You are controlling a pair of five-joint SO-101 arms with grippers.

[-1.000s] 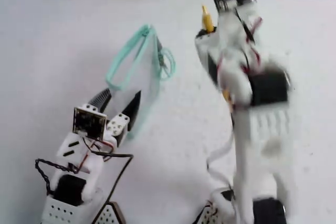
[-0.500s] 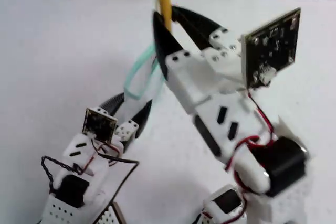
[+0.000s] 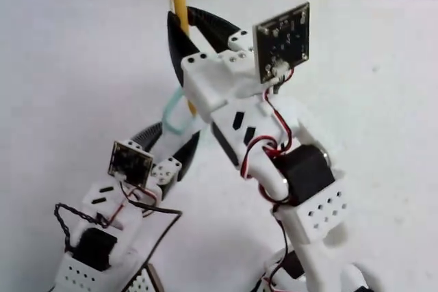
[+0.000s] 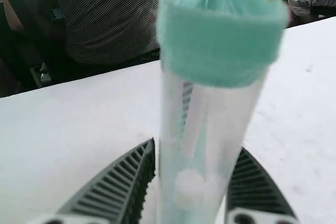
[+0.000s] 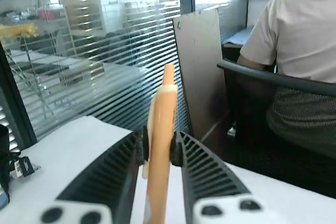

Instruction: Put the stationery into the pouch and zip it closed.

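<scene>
Two pairs of jaws are engaged: the left gripper (image 4: 197,150) pinches the clear pouch (image 4: 210,119) by its lower end, standing its teal mouth upward over the middle of the table (image 3: 68,46), while the right gripper (image 5: 157,134) clamps the orange pen (image 5: 160,182) upright, evidently for insertion, having swung it from nearer the table's right edge to above that mouth.

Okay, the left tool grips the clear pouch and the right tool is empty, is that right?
No. The right tool is shut on a yellow pen, as the right wrist view shows. The left tool does grip the clear pouch.
</scene>
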